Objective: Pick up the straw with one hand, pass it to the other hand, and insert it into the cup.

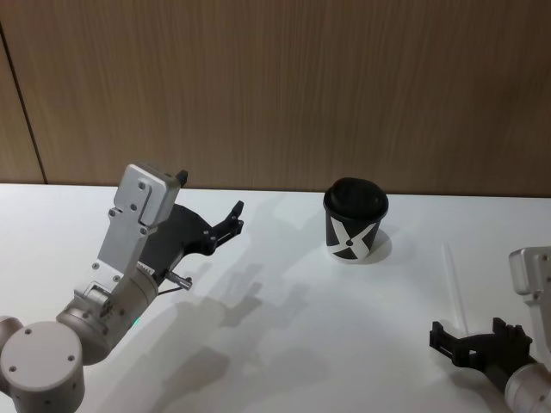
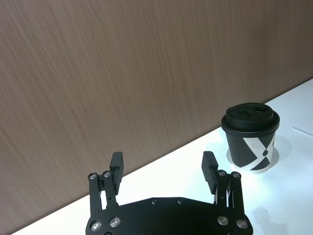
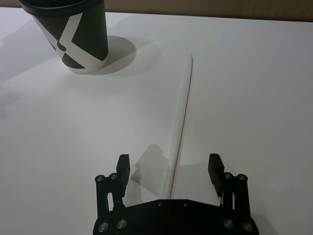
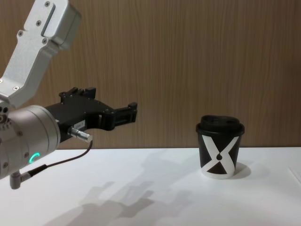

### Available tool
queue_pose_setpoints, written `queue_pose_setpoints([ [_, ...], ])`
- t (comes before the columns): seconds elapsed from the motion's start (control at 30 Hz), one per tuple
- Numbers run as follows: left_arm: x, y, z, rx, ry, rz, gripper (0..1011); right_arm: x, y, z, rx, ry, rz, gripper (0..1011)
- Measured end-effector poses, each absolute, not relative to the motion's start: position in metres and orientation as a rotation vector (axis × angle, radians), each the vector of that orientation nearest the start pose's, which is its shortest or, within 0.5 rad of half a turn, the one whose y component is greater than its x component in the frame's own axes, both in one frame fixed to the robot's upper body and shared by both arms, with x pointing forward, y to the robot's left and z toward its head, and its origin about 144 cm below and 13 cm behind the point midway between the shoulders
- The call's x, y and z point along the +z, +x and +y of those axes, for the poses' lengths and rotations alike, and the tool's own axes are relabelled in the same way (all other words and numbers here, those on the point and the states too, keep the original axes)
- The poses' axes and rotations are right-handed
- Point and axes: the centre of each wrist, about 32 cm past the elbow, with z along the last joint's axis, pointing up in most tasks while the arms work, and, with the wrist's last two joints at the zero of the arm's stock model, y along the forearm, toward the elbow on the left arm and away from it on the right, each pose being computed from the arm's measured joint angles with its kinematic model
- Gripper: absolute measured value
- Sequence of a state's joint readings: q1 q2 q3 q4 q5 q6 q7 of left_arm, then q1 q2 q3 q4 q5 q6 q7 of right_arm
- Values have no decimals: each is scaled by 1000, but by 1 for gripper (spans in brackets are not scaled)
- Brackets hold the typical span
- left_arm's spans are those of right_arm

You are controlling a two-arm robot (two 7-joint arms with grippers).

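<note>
Right gripper (image 3: 168, 164) is low over the smooth white bench (image 1: 284, 344), jaws released and spread. The right wrist view places the thin, pale straw (image 3: 183, 107) flat on the bench, its near end between the jaws, ungrasped. In the head view that end is hard to make out. Left gripper (image 4: 127, 113) is raised at left, jaws released and empty. Beyond, the lidded black paper cup (image 1: 355, 228) stands upright before the wood-grain wall (image 1: 275, 86).

white table (image 1: 275, 344), wood-panelled wall (image 1: 275, 86)

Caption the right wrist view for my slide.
Open right gripper framing the flat-lying straw, cup upright beyond.
</note>
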State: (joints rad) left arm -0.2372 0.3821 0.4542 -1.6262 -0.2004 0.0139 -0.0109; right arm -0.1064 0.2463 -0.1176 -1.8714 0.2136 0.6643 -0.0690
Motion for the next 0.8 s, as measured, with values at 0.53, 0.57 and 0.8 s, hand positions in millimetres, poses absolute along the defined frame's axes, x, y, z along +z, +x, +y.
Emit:
queue_pose_setpoints([
  [0.53,1204,492,198,1124,61,-268,1003,1196,423,-242,-1426,-458,333,1001],
  [0.57,1204,492,198,1124,61,-268,1003,1196,423,-242,-1427,-459,333,1001],
  [0.8,1204,492,198,1124,61,-268,1003,1196,424,-243,-1427,-467,335,1001],
])
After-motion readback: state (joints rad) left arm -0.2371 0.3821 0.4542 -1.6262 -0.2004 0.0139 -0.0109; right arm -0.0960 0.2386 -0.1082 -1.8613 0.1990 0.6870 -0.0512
